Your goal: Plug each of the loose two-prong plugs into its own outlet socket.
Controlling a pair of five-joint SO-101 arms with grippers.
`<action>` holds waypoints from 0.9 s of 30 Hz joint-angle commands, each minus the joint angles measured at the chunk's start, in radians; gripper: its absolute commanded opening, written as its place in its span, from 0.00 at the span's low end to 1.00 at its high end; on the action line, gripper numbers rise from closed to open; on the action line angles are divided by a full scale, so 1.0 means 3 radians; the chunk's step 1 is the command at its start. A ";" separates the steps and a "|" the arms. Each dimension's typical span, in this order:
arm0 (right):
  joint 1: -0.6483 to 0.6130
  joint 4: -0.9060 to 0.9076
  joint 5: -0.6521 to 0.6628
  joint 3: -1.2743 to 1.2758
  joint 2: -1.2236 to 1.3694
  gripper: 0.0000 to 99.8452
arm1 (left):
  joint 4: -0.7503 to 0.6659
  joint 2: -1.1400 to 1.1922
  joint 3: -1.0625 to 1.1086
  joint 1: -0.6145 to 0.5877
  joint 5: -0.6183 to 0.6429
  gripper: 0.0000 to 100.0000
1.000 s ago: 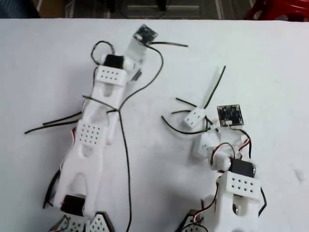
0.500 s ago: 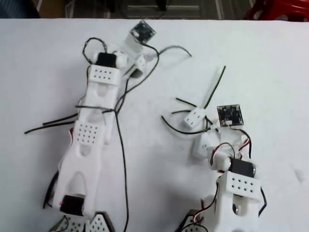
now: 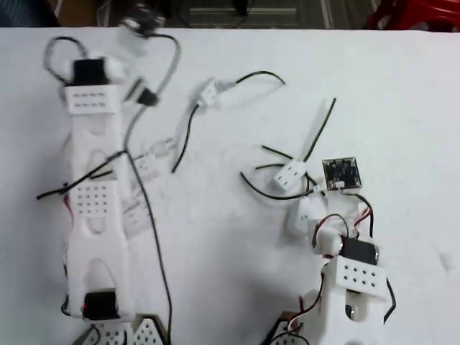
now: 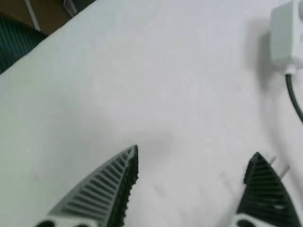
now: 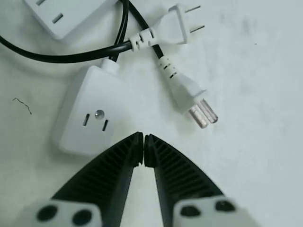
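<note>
As I look through the left wrist camera, my left gripper (image 4: 195, 155) is released, its two ribbed fingers spread wide above the bare white table (image 4: 142, 71). Beyond one finger lies a white cord-end block (image 4: 285, 35) with a black lead (image 4: 294, 97) running from it. Two small metal prongs (image 4: 278, 166) poke out beside that same finger's tip, and I cannot tell which plug they belong to.

From the high camera, the left arm (image 3: 92, 194) stretches along the left side of the table toward the far edge. A far socket block (image 3: 209, 92) lies to its right. The right arm (image 3: 352, 277) sits at the near right, with a mid-table socket block (image 3: 291, 175) just ahead of it.

My right gripper (image 5: 143, 141) is clenched, its tips pressed together on nothing. It hangs just beside a white single-outlet socket (image 5: 87, 118) whose slots face up, and a black cord (image 5: 71, 56) leaves the socket's far end. Two loose plugs lie flat on the table beyond it, neither one in a socket. The flat two-prong plug (image 5: 175, 27) is well apart from the gripper. The second white plug (image 5: 188, 90) is nearer, with its shiny blades (image 5: 204, 115) close to the fingertips. Their leads cross. Another outlet block (image 5: 57, 14) shows at the frame edge.
</note>
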 commanded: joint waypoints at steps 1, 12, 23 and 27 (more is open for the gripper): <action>-0.0008 -0.0079 0.0000 -0.0010 -0.0049 0.02 | 0.0338 -0.0560 -0.0097 -0.0340 -0.0174 0.35; -0.0008 -0.0084 -0.0015 -0.0010 -0.0038 0.02 | 0.0343 -0.0954 -0.0092 -0.1071 -0.0174 0.35; -0.0008 -0.0084 -0.0015 -0.0010 -0.0028 0.02 | 0.0343 -0.2238 0.2133 -0.1373 -0.0731 0.35; -0.0008 -0.0084 -0.0015 -0.0010 -0.0028 0.02 | 0.0312 -0.3296 0.3667 -0.1302 -0.1222 0.35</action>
